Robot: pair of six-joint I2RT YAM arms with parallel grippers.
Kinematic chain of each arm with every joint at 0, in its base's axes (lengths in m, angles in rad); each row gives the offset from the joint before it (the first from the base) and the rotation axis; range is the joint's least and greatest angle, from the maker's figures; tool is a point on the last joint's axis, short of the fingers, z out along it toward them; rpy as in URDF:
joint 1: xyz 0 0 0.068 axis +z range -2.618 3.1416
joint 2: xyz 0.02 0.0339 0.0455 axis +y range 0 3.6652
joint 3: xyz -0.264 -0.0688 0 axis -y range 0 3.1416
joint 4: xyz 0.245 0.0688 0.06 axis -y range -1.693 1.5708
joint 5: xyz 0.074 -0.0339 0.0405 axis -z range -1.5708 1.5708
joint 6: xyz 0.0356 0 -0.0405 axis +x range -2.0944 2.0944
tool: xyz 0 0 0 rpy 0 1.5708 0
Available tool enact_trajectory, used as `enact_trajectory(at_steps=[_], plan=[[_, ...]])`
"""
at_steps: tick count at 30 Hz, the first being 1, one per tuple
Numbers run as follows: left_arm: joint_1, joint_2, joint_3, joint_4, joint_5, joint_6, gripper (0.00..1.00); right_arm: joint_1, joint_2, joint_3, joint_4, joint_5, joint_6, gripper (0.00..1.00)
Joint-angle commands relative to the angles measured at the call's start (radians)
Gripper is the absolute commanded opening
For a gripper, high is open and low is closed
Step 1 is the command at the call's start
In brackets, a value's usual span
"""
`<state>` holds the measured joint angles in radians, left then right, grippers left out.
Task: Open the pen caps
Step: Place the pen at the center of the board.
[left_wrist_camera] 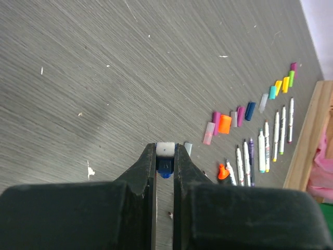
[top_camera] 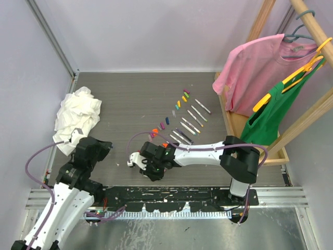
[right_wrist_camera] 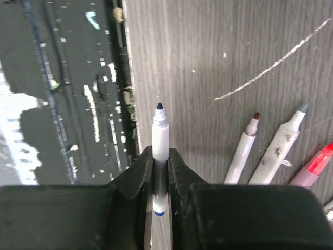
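Observation:
My left gripper is shut on a small blue pen cap with a pale end, held above the grey table. In the right wrist view my right gripper is shut on a white pen barrel; its dark tip is bare and points away from the jaws. From above, the left gripper and the right gripper stand a short way apart near the front. Several loose coloured caps lie in a slanted row, with uncapped pens beside them. The same caps and pens lie mid-table.
A crumpled white cloth lies at the left. At the right, a wooden rack carries a pink shirt and a green top. A black base plate runs along the near edge. Three uncapped pens lie right of the right gripper.

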<state>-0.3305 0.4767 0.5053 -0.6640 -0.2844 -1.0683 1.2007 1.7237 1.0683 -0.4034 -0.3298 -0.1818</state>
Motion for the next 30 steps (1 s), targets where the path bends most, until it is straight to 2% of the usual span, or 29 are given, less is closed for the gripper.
enact_trajectory(at_steps=[1, 16, 30], plan=[[0.006, -0.07, 0.0, -0.071, -0.05, -0.039, 0.0, 0.022, 0.022, 0.053, -0.003, 0.185, -0.022, 0.09], [0.007, -0.117, -0.035, -0.086, -0.038, -0.058, 0.0, 0.023, 0.095, 0.076, -0.025, 0.217, -0.034, 0.26], [0.007, -0.13, -0.043, -0.082, -0.021, -0.061, 0.0, 0.023, 0.094, 0.095, -0.048, 0.207, -0.039, 0.31]])
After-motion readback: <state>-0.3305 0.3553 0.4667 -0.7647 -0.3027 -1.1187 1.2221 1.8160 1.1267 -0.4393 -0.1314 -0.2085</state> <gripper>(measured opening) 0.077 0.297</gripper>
